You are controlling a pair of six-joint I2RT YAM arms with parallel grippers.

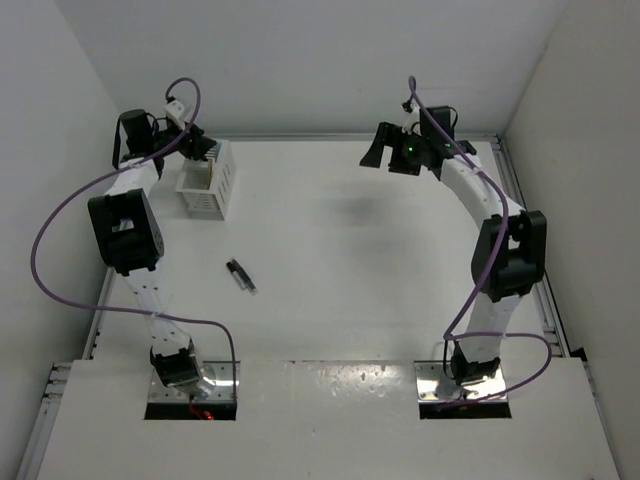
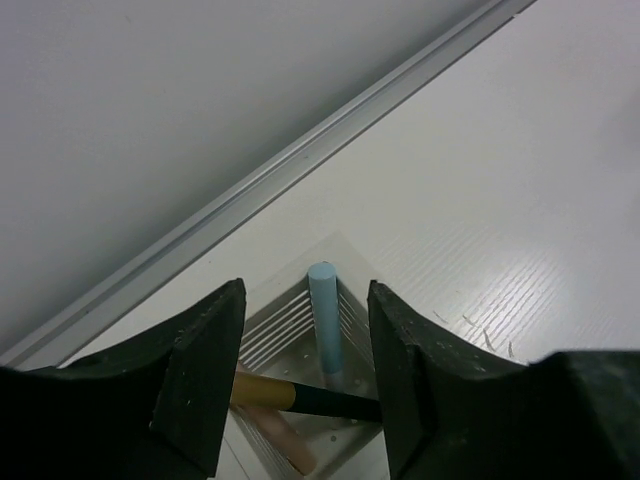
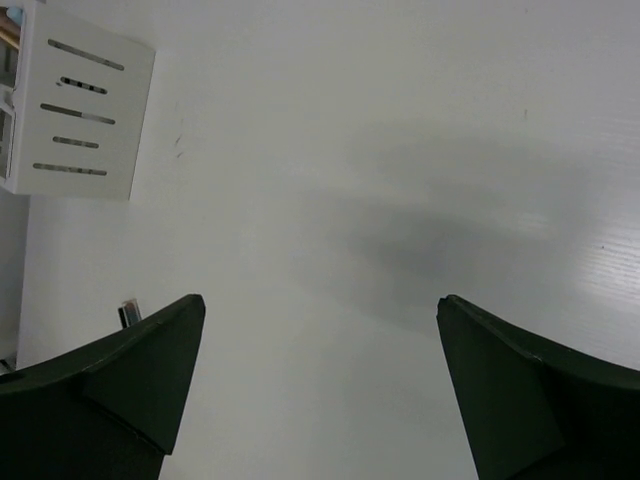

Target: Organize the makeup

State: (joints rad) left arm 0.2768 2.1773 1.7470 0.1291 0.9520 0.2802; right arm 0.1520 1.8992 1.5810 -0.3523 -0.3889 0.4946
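My left gripper [image 1: 203, 150] hangs over the far end of the white slotted box [image 1: 210, 185] at the back left. In the left wrist view its fingers [image 2: 205, 370] stand apart over a compartment [image 2: 285, 325]. In it a light blue stick [image 2: 324, 315] stands upright, a black stick with a gold end [image 2: 300, 397] lies across between the fingers, and a pink-tan stick [image 2: 283, 437] lies below. A short black tube [image 1: 240, 276] lies on the table left of centre. My right gripper [image 1: 392, 152] is open and empty at the back right, high above the table [image 3: 320, 310].
The enclosure's walls stand close behind and left of the box. A metal rail [image 2: 300, 160] runs along the back edge. In the right wrist view the box [image 3: 85, 110] is at the upper left and the tube's end [image 3: 128, 313] peeks beside the left finger.
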